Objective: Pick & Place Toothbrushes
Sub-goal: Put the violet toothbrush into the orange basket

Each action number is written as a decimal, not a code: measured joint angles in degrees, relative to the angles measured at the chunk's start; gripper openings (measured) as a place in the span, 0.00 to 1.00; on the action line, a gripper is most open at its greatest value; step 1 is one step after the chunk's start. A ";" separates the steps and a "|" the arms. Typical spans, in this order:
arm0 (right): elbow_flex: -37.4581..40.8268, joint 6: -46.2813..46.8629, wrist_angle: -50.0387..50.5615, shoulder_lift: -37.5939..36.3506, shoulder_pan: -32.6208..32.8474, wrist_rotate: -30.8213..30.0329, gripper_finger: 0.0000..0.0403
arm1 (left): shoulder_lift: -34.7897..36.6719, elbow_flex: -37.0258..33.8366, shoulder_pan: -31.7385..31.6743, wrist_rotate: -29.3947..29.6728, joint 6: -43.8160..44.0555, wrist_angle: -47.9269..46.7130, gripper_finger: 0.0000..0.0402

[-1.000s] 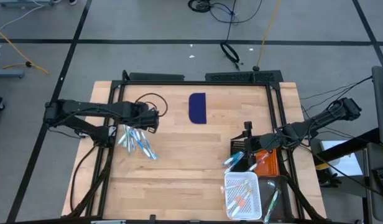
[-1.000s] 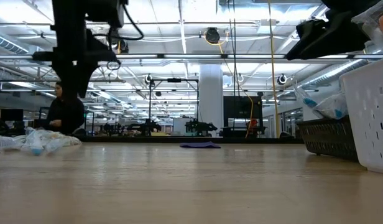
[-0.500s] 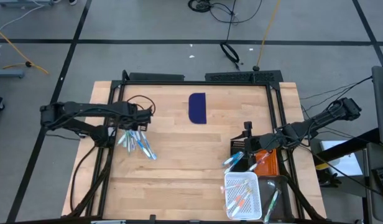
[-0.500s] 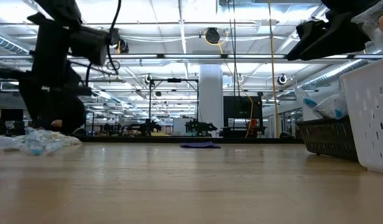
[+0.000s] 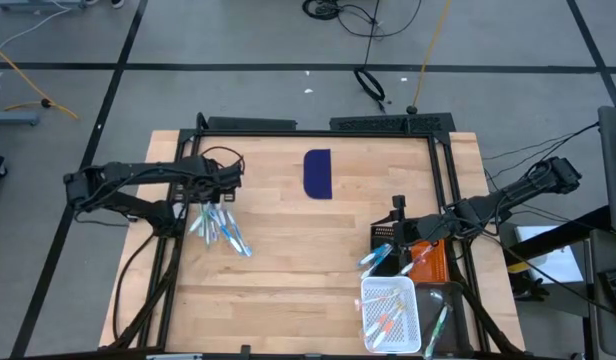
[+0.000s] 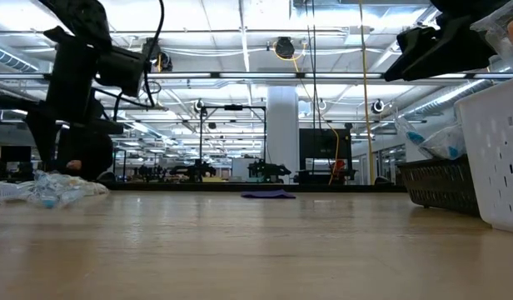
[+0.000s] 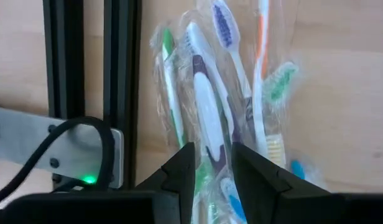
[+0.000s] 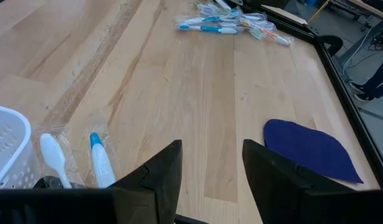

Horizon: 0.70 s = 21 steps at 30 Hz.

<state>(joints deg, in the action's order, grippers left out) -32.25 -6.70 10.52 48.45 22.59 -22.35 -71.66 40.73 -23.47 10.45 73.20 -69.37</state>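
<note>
Nearest the front edge on the right stands a white basket (image 5: 391,312) with a few toothbrushes already in it; just beyond it sit a dark basket (image 5: 385,243) and an orange bin (image 5: 429,262), also holding wrapped brushes. The right gripper (image 8: 210,165) waits over these containers, its fingers apart and nothing between them.

Farther back on the left lies the loose pile of toothbrushes (image 5: 218,226), fanned out against the table's left frame rail (image 7: 120,74). The left gripper (image 7: 211,163) hangs just above the far end of the pile, fingers parted with a narrow gap, one white-handled brush lined up between them; no grip is made yet.

These brushes look light and stiff, but each sits in a clear crinkly wrapper, so they will likely be slippery and slide over one another. Best taken across the handle's middle, one at a time.

Far centre lies a dark blue flat pad (image 5: 318,173).
</note>
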 joint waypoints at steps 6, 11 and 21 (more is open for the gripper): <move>0.00 0.02 0.00 0.00 0.00 0.00 0.40 | 0.00 0.00 -3.61 -0.99 -2.47 4.54 0.26; 0.00 0.02 0.02 0.00 0.00 0.08 0.40 | -0.39 -0.24 -6.55 -1.02 -2.49 3.21 0.26; 0.00 0.04 0.02 -0.02 0.00 0.11 0.40 | -1.60 -6.29 -10.27 -4.72 -2.05 11.69 0.26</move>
<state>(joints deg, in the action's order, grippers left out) -32.25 -6.66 10.55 48.42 22.59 -22.24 -73.26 34.44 -33.74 5.73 71.15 -57.68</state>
